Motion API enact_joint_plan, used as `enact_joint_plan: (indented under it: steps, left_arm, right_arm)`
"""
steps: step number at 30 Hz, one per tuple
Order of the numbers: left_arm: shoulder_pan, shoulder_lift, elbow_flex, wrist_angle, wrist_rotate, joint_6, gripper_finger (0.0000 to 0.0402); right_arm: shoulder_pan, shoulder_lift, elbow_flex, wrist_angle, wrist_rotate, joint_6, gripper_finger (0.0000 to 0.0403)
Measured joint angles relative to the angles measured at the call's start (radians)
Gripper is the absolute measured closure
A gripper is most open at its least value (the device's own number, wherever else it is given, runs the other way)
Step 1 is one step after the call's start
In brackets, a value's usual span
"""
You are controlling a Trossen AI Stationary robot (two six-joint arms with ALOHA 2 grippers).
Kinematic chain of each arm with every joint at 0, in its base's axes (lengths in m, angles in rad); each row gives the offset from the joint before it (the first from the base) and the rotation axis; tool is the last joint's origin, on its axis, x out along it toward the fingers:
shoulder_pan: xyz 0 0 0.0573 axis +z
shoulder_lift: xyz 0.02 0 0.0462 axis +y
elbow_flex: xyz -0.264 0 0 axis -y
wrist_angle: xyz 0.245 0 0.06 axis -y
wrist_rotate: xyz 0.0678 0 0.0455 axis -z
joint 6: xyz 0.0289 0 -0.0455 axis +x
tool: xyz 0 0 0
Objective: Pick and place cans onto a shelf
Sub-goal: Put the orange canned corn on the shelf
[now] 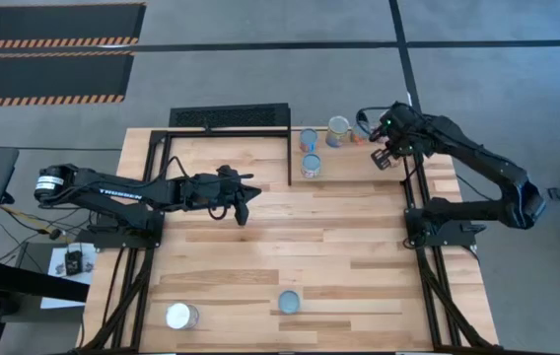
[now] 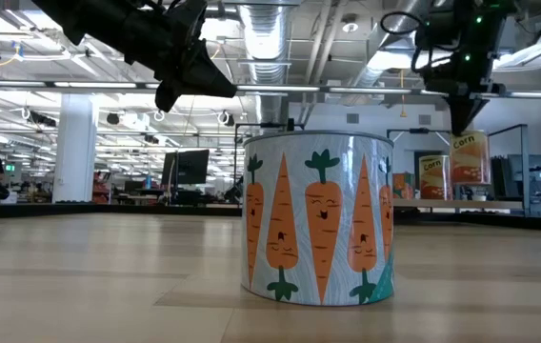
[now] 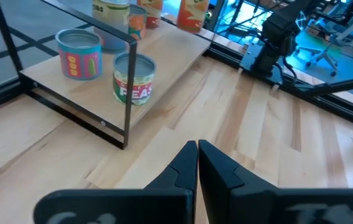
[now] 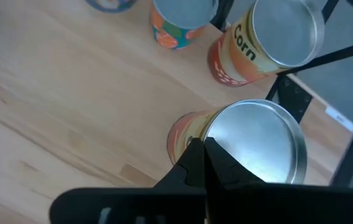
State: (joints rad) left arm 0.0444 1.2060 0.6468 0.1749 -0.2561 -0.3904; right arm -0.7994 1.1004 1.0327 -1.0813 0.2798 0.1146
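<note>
**Both pincers closed and empty above the desk**

The left pincer [image 1: 244,210] hangs over the middle of the desk [image 1: 359,266], its fingers pressed together and holding nothing; in the left wrist view its tips [image 3: 197,155] meet over bare planks just short of the shelf [image 3: 164,59]; the right pincer [image 1: 381,158] is at the far right end of the shelf, fingers together, empty, poised directly above the silver top of a corn can [image 4: 251,146]; a second corn can [image 4: 270,40] stands just beside it, and an orange-and-blue can [image 4: 179,22] a little further along; on the shelf the left wrist view shows a peas can [image 3: 133,78] and a blue can [image 3: 79,54] near each other behind the black frame bar; two cans remain at the near edge of the desk, well apart from the shelf: a carrot-patterned can [image 2: 318,217] and a white-topped can [image 1: 181,316].
</note>
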Motion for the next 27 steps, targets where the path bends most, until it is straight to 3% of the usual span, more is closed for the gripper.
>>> enact_joint_plan:
  steps: [27]
  left_arm:
    - [0.0,0.0,0.0,0.0,-0.02,0.005,0.0401]
  right_arm:
    - [-0.089,0.066,-0.048,0.084,-0.102,-0.055,0.0394]
